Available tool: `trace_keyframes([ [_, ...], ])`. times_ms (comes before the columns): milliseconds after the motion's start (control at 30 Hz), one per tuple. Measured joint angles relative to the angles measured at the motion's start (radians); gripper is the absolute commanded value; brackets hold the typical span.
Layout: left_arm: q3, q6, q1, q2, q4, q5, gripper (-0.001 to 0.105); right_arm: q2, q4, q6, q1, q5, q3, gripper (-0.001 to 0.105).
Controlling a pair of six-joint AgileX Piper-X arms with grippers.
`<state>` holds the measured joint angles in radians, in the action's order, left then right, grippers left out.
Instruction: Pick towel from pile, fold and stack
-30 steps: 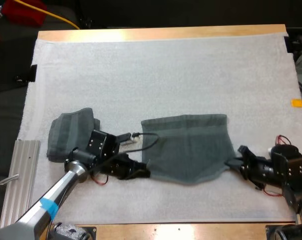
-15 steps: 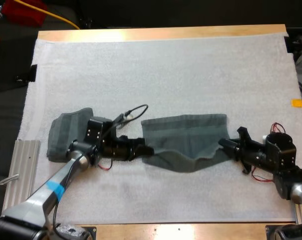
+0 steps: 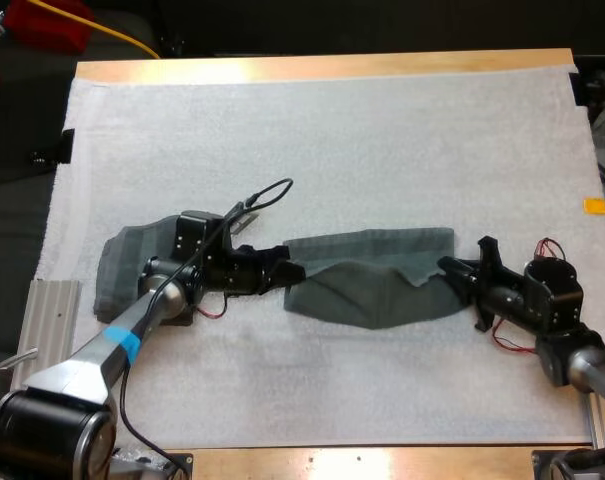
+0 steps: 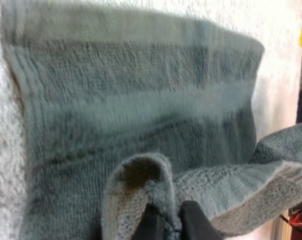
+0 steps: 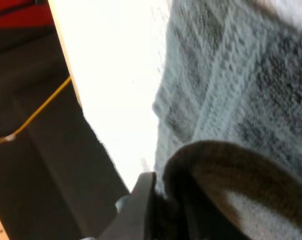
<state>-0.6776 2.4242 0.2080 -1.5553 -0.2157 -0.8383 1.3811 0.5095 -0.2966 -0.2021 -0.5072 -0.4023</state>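
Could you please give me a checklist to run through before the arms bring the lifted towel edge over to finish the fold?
1. Left gripper shut on the towel at its near left corner: ok.
2. Right gripper shut on the near right corner: ok, that end is raised.
3. Lifted edge taut and level between the grippers: not ok, it sags in the middle.
4. Far edge lying flat on the mat: ok.
5. Folded towel out of the fold's way: ok, it lies apart, under the left arm.
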Motion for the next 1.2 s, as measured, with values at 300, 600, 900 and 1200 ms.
trace_keyframes([
  [300,-0.001,0.0,0.0,-0.001,0.042,0.112,0.0,0.078,0.112,0.034,0.0,0.066,0.0,0.002],
  [600,-0.007,-0.014,0.0,-0.002,0.046,0.165,0.0,0.092,0.161,0.037,0.0,0.134,0.0,0.002],
  [900,-0.009,-0.022,0.0,-0.026,0.062,0.165,0.073,0.092,0.162,0.037,0.0,0.129,0.0,0.011],
  [1200,-0.009,-0.035,0.0,-0.026,0.099,0.047,0.066,0.092,0.352,-0.063,0.0,0.092,0.0,0.072],
])
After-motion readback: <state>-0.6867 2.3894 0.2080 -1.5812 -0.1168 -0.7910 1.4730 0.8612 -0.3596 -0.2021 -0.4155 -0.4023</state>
